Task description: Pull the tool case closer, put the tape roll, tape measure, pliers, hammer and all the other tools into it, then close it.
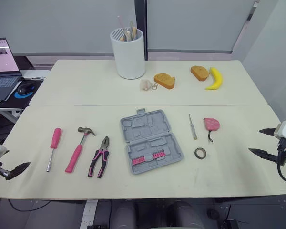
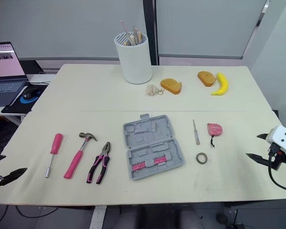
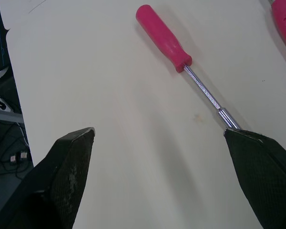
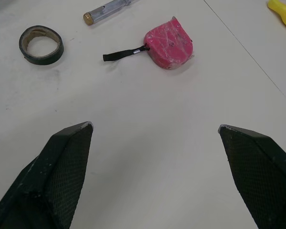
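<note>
Step in hand: the first, pulling the case nearer, judged not yet begun. The grey plastic tool case (image 1: pixel 150 140) lies open at the middle of the cream counter (image 1: pixel 86 90), every tool outside it. The left end effector (image 3: pixel 158 131) and the right end effector (image 4: pixel 155 126) are spread wide and empty. The next move calls for reaching the case's near edge and dragging it in. Count: one case; to its left one pink-handled nut driver (image 1: pixel 52 147), one pink-handled hammer (image 1: pixel 78 148), one pink-handled pliers (image 1: pixel 100 157); to its right one slim silver screwdriver (image 1: pixel 193 126), one pink tape measure (image 1: pixel 211 124), one black tape roll (image 1: pixel 200 153)
</note>
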Controlling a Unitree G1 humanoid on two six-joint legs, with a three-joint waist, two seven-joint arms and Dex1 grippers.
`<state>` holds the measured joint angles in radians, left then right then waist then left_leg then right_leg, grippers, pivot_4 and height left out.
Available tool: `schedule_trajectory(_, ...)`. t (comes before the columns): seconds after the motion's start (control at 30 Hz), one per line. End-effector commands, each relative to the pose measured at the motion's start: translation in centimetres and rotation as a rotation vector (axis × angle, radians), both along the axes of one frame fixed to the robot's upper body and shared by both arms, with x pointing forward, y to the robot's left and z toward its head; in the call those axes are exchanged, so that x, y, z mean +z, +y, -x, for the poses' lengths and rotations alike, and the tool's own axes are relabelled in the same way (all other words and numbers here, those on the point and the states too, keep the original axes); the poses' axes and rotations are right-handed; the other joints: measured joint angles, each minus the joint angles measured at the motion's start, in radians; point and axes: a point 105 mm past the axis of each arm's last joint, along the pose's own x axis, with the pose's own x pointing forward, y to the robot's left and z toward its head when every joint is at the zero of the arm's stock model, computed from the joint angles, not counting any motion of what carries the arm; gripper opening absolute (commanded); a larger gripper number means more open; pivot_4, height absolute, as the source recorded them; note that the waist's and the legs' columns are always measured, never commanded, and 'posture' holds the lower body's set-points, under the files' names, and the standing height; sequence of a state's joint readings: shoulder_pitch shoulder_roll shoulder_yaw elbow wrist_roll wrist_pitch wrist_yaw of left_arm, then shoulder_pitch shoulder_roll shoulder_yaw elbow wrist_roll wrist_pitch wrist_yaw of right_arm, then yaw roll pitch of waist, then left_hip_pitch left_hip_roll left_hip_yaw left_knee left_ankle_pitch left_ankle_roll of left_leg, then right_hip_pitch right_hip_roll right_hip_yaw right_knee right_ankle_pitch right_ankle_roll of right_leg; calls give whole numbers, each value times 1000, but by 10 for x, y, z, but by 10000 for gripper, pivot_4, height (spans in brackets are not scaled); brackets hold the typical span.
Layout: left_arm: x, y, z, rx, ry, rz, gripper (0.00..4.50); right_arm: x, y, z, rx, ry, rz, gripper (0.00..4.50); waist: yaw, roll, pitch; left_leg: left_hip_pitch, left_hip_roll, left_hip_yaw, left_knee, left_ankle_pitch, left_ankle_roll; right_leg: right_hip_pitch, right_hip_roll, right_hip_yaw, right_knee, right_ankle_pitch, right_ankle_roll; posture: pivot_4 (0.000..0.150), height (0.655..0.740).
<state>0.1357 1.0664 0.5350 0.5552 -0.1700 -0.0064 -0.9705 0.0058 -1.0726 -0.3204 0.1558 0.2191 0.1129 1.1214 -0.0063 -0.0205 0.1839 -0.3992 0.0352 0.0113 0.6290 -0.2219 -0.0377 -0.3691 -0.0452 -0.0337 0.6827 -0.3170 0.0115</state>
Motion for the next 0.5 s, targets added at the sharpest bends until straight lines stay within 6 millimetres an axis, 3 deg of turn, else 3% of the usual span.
schedule_trajectory(0.03,15,2,-6,-23,-25,-10,45000,14,-1,-3,21,-42,41,44842,0,0,0,0,0,0,0,0,0,0,0,0,0,0,0,1500,7337)
schedule_trajectory(0.5,26,0,-11,-101,-35,54,45000,20,-1,-5,2,-77,0,44842,-3,0,0,0,1,1,0,0,0,-1,2,0,1,0,0,1500,7337)
